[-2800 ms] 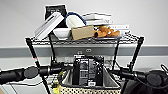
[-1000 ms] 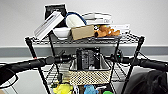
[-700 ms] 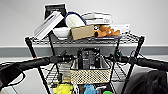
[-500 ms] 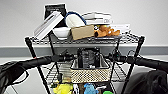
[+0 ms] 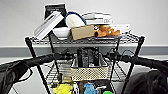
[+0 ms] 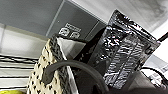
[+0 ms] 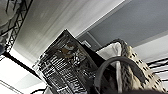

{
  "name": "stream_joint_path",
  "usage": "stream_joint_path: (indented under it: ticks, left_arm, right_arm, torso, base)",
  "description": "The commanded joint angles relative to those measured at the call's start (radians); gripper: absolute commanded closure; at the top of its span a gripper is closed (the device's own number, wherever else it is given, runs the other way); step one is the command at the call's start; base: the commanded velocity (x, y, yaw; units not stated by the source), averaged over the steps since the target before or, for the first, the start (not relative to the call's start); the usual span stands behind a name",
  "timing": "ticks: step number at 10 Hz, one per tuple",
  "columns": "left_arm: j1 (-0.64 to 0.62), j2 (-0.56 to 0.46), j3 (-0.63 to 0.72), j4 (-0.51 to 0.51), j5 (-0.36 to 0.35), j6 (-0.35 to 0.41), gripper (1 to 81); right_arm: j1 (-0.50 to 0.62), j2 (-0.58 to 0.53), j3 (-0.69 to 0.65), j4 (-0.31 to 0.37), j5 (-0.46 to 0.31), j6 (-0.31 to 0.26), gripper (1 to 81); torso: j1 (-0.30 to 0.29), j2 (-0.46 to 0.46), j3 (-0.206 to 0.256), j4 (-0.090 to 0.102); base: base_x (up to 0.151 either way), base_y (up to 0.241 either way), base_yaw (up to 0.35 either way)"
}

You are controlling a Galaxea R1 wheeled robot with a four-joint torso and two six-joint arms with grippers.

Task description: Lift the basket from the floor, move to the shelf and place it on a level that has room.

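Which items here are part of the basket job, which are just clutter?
Job: basket, shelf, its middle level, left gripper, right gripper.
Clutter: white bowl, cardboard box, toys on bottom tier.

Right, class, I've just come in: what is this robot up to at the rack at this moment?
The robot faces the black wire shelf with both arms stretched forward, one at each end of the beige mesh basket. The basket, with black packets standing in it, sits at the middle level, below the top tier that carries a white bowl and boxes, and above the tier of colourful toys. Whether the grippers have let go cannot be told from these views.
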Motion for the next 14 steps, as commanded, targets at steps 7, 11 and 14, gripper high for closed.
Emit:
stream_joint_path:
  ticks: [7, 11, 14]
  left_arm:
    - [-0.204, -0.033, 0.045, -0.004, 0.027, 0.008, 1.0]
    - [-0.198, -0.132, 0.171, 0.000, 0.022, 0.006, 1.0]
    - [-0.197, -0.265, 0.331, 0.005, -0.009, 0.003, 1.0]
  right_arm:
    - [0.148, -0.028, 0.062, -0.001, -0.001, 0.002, 1.0]
    - [0.144, -0.154, 0.205, 0.008, 0.019, 0.005, 1.0]
    - [0.139, -0.290, 0.390, 0.003, 0.074, 0.004, 1.0]
  torso:
    - [0.000, 0.000, 0.000, 0.000]
    - [0.000, 0.000, 0.000, 0.000]
    - [0.000, 0.000, 0.000, 0.000]
  base:
    - [0.000, 0.000, 0.000]
    - [0.000, 0.000, 0.000]
    - [0.000, 0.000, 0.000]
